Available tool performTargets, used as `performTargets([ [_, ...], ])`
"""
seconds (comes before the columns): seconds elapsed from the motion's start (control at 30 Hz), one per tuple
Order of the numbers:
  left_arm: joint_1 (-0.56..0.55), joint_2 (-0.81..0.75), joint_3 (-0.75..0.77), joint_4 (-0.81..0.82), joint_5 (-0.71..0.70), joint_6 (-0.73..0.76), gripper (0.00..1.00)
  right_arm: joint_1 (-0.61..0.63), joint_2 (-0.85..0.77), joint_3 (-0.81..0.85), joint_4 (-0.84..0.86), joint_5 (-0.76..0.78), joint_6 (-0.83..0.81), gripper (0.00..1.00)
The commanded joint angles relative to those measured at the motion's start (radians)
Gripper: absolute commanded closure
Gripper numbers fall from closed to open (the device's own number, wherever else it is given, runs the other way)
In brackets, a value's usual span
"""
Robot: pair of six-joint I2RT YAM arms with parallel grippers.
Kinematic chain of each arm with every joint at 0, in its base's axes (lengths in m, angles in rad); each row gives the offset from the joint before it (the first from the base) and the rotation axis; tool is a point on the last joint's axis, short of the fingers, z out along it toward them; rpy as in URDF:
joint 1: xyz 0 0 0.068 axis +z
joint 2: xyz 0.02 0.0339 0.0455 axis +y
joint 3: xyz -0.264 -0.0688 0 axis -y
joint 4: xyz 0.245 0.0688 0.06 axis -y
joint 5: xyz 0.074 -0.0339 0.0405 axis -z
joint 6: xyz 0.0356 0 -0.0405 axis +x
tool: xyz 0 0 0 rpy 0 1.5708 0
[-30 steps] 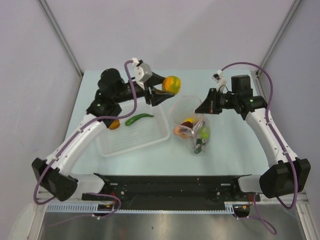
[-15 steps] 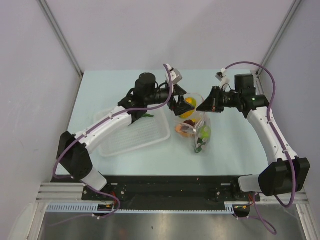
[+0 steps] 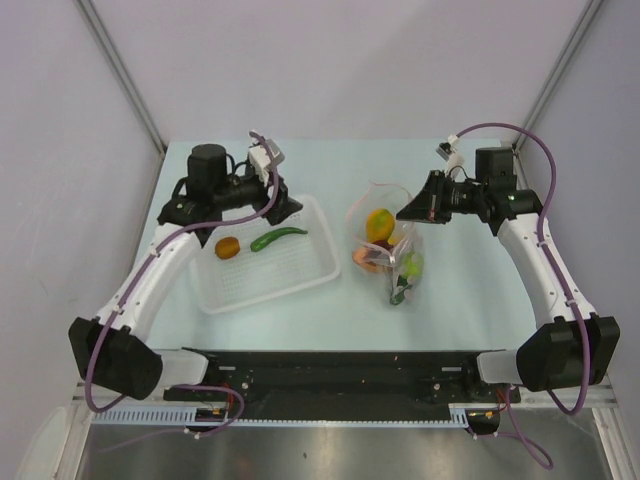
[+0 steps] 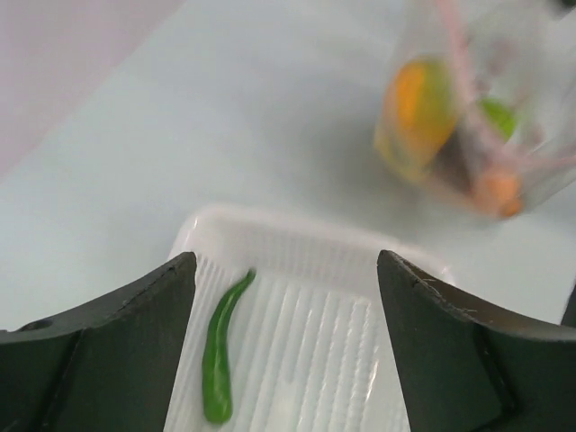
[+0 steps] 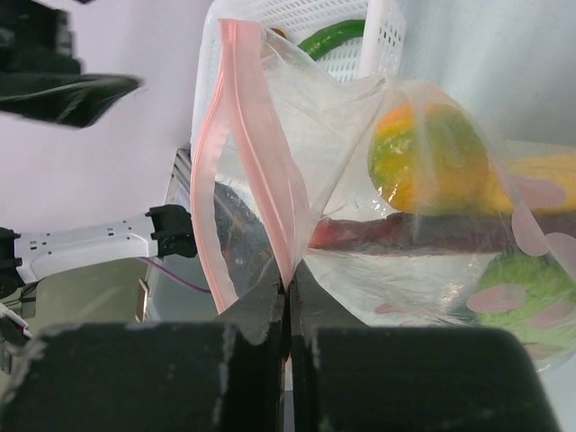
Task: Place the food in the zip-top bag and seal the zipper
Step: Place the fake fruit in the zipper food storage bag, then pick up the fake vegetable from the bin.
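Observation:
The clear zip-top bag (image 3: pixel 388 250) lies right of the white basket (image 3: pixel 300 275), its mouth held up. My right gripper (image 3: pixel 406 212) is shut on the pink zipper (image 5: pixel 236 153) at the mouth edge (image 5: pixel 288 281). Inside the bag are an orange-yellow fruit (image 3: pixel 378 224) (image 5: pixel 427 166), a reddish-brown piece (image 5: pixel 405 232), a lime-green ball (image 5: pixel 531 292) and other food. My left gripper (image 3: pixel 285 210) (image 4: pixel 286 270) is open and empty above the basket's far end. A green pepper (image 3: pixel 277 238) (image 4: pixel 218 355) and a small orange fruit (image 3: pixel 228 247) lie in the basket.
The basket's rim (image 4: pixel 297 225) lies well below my left fingers. The bag shows blurred in the left wrist view (image 4: pixel 459 126). Grey walls close the table at the back and sides. The arm bases stand along the near edge.
My left gripper carried the orange-yellow fruit from above the basket to the bag's mouth, let it go inside, and moved back over the basket empty. My right gripper kept hold of the bag.

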Motion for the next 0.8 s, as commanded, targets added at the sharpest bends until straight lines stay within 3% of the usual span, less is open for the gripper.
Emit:
performTargets([
  [0.0, 0.086, 0.096, -0.047, -0.298, -0.022, 0.322, 0.18, -0.004, -0.008, 0.025, 0.029, -0.018, -0.005, 1.0],
  [0.13, 0.109, 0.174, -0.053, -0.348, -0.178, 0.431, 0.27, -0.006, -0.01, 0.025, 0.018, -0.014, -0.012, 1.0],
  [0.33, 0.11, 0.268, -0.088, -0.267, -0.344, 0.445, 0.28, -0.003, -0.018, 0.021, 0.021, -0.008, -0.007, 1.0],
  [0.77, 0.098, 0.463, -0.056, -0.196, -0.462, 0.462, 0.32, -0.003, -0.019, 0.027, -0.014, 0.011, -0.041, 1.0],
])
